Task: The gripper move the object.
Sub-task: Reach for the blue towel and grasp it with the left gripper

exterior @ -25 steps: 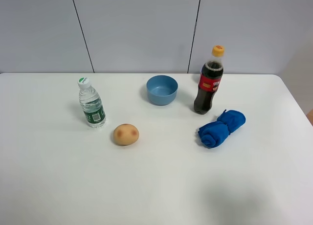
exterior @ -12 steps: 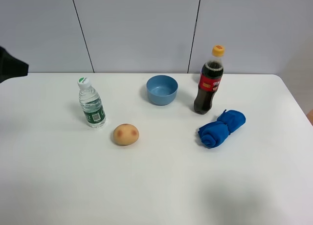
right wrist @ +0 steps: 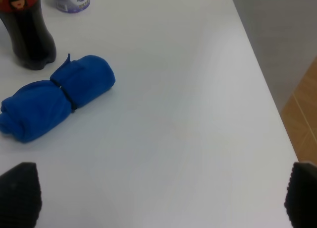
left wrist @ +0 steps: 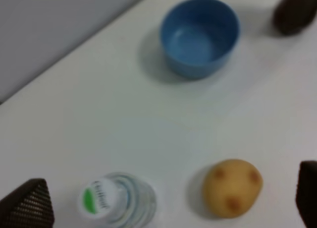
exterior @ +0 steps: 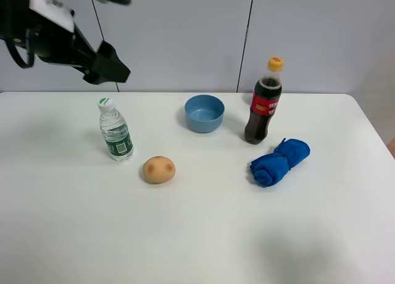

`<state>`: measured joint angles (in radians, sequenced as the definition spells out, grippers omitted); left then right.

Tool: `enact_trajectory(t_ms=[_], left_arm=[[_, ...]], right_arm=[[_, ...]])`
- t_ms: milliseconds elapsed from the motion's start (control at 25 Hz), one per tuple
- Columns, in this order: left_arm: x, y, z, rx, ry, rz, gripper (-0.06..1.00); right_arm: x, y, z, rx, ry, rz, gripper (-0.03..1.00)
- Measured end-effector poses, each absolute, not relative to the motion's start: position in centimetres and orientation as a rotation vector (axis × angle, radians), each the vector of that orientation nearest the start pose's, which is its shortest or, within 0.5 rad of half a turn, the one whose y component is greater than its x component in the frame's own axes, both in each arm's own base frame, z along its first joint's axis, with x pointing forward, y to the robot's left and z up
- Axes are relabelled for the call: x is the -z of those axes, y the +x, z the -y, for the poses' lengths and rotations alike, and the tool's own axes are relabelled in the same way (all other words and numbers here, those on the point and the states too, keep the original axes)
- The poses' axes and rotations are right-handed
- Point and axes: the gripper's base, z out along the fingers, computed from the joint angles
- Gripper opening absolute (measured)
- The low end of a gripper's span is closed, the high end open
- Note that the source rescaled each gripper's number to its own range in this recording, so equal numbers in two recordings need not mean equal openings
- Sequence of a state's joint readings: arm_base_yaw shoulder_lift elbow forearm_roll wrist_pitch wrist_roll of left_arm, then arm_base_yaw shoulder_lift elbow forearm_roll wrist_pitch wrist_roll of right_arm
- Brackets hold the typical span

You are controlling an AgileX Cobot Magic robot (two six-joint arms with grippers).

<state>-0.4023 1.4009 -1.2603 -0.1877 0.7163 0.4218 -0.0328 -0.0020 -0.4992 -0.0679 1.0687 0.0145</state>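
Jaws of the left gripper (exterior: 110,69) gape wide, empty, high over the counter's (exterior: 197,234) far left corner. Below, the upright water bottle (exterior: 115,131) and the potato (exterior: 159,170) sit just beside each other. The right gripper (right wrist: 161,196) also has its jaws parted, near the right edge by the blue cloth (right wrist: 54,101).

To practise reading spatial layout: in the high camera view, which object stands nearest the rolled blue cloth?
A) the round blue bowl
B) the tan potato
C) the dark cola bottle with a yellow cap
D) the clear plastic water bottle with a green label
C: the dark cola bottle with a yellow cap stands just behind the rolled blue cloth, while everything else on the white table lies farther left.
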Motion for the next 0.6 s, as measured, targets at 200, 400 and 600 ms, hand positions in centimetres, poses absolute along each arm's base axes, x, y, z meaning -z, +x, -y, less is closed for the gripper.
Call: enact_trajectory(t_ms=[200, 400, 600], left_arm=[[-33.3, 27.7, 16.8, 0.217, 1.007, -2.171, 1.00], [-31.9, 27.1, 20.2, 0.254, 1.108, -2.122, 1.00], [-31.1, 26.7, 24.3, 0.348, 1.112, -2.073, 1.00]], right_arm=[[-27.7, -0.6, 0.5, 0.093, 0.052, -2.050, 1.00], [-27.7, -0.6, 0.5, 0.093, 0.052, -2.050, 1.00], [-27.7, -0.6, 0.5, 0.093, 0.052, -2.050, 1.00]])
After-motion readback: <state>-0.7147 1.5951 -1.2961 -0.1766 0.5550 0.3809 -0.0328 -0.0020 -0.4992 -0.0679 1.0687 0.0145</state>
